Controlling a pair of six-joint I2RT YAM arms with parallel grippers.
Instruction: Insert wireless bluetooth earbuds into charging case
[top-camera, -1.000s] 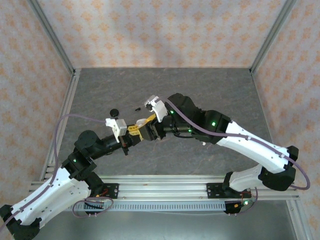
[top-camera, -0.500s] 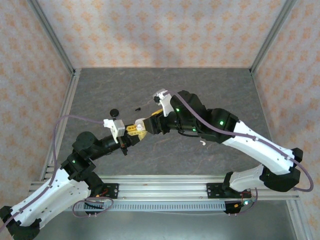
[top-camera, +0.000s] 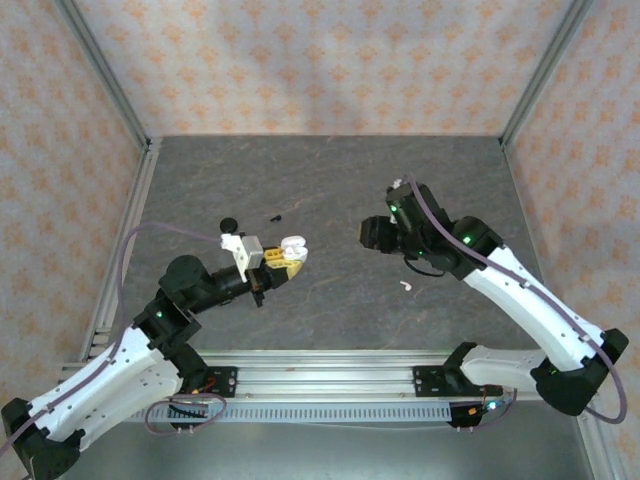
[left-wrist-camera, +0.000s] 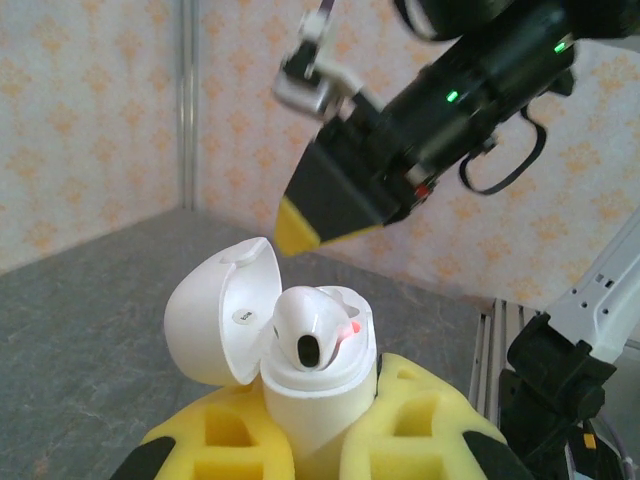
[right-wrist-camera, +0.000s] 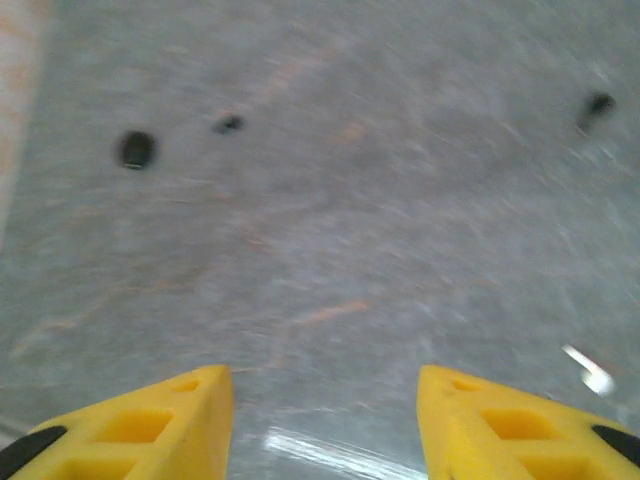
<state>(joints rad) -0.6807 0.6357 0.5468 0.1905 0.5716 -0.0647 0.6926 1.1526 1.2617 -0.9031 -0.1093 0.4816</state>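
On the left half of the grey bench (top-camera: 330, 170), toward the near edge, the left claw (top-camera: 283, 259) is clamped on the charging case (top-camera: 292, 247). Left wrist view: yellow fingers (left-wrist-camera: 425, 430) press the white body from both sides, and the case stands upright between them. The lid (left-wrist-camera: 215, 310) is hinged open and tipped to the left of that view. One white earbud (left-wrist-camera: 310, 328) sits in a socket, its rounded head up and a dark opening facing the camera, with a small red glow just beside it on the case rim. The socket behind it is hidden, so its contents cannot be told. The right claw (right-wrist-camera: 320, 395) is well apart from the case, over the right half of the bench. Its own wrist view shows the two yellow tips spread wide with nothing between them, only blurred grey surface beneath. From the left wrist it appears as a dark wedge with a yellow tip, above and behind the open lid and not touching it. A loose white earbud (top-camera: 406, 285) lies on the bench near the right arm, closer to the near edge than the right claw. Farther back on the left sit a round black thing (top-camera: 229, 224) and a small black speck (top-camera: 274, 216), too small to identify, both apart from the case
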